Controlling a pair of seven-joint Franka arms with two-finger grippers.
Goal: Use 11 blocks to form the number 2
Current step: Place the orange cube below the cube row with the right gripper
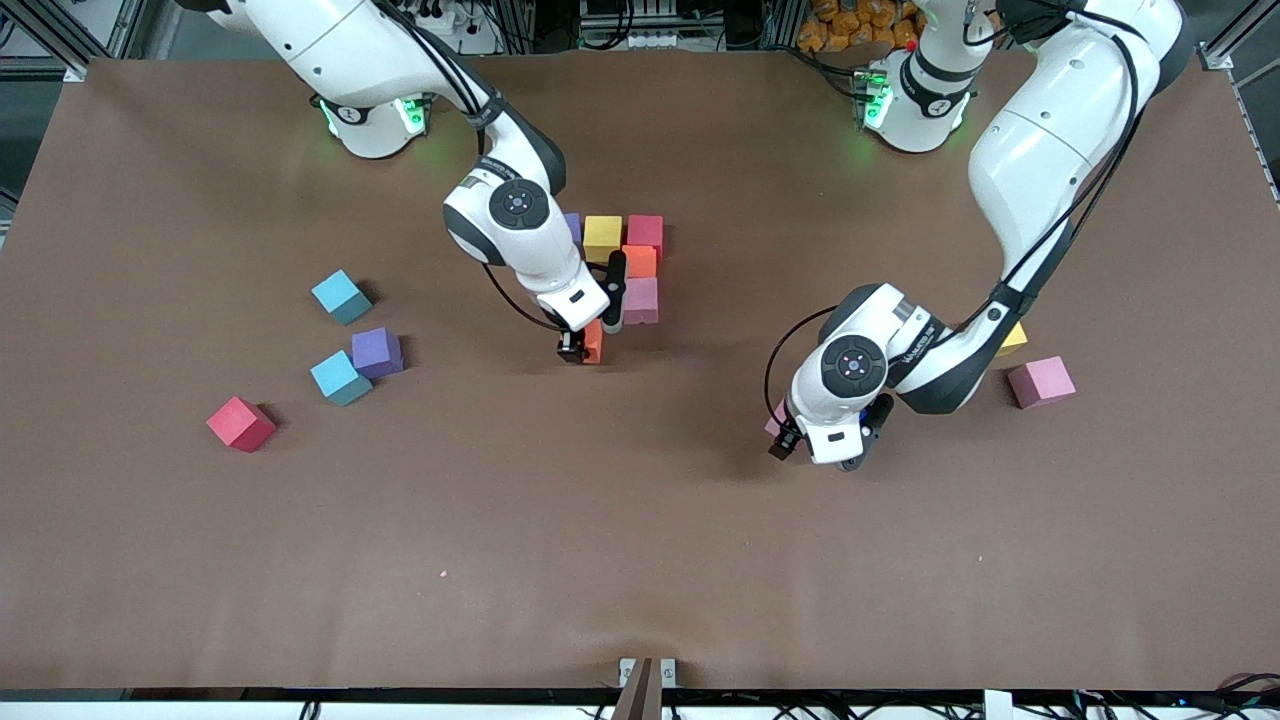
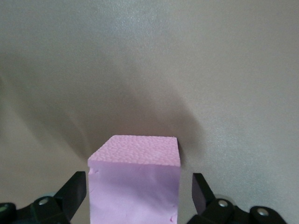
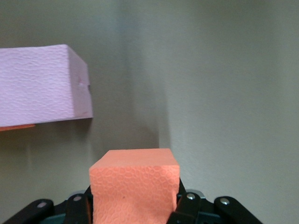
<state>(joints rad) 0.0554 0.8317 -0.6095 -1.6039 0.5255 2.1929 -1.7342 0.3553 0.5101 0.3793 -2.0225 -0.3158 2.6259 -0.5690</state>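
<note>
One orange block (image 3: 134,184) between right tool (image 3: 135,205) fingers.

Brown table (image 1: 640,540). White arms, black grippers. Loose blocks: two light blue (image 1: 341,296) (image 1: 340,377), purple (image 1: 377,352), red (image 1: 241,423), pink (image 1: 1041,381). Grouped blocks: yellow (image 1: 602,238), red-pink (image 1: 645,232), orange (image 1: 639,261), pink (image 1: 640,301), possibly purple (image 1: 572,226), mostly hidden. Held: orange (image 3: 134,185).
</note>
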